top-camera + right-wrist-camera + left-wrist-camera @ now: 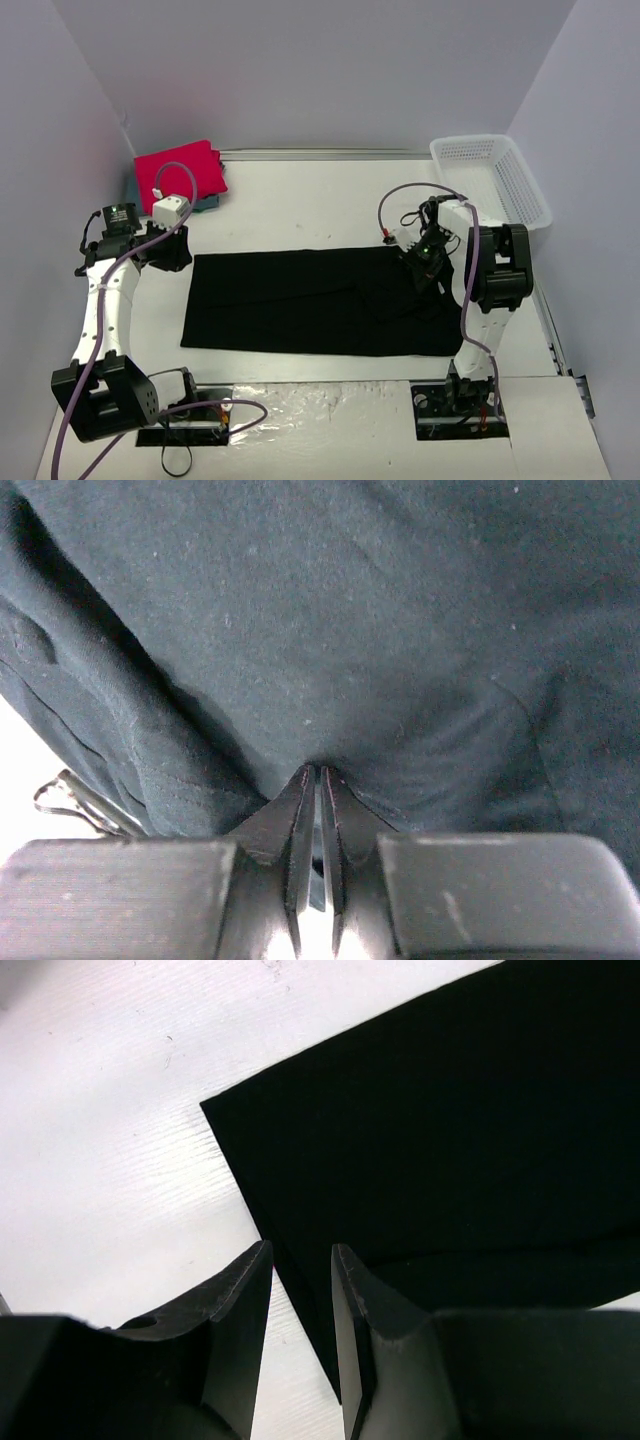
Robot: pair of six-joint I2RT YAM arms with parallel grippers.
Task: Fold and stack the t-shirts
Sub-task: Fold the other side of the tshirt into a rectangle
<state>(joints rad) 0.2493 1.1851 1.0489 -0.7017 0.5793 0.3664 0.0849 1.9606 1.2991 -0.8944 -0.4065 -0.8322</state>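
We see the black shirt [300, 300] flat mid-table. Our right gripper [317, 772] pinches its right end, jaws together on the cloth. Our left gripper [300, 1252] hangs over its left edge, jaws slightly apart. The red shirt [178, 170] lies far left on the teal shirt [207, 203].

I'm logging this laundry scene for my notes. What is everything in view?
black t-shirt: one, black, spread flat mid-table
red-pink t-shirt: one, red-pink, folded, far left corner
teal t-shirt: one, teal, edge showing under the red-pink one
basket: one, white mesh, far right corner
table: one, white, under everything
left tool: one, black, open at the black t-shirt's left edge
right tool: one, black, shut on the black t-shirt's right part
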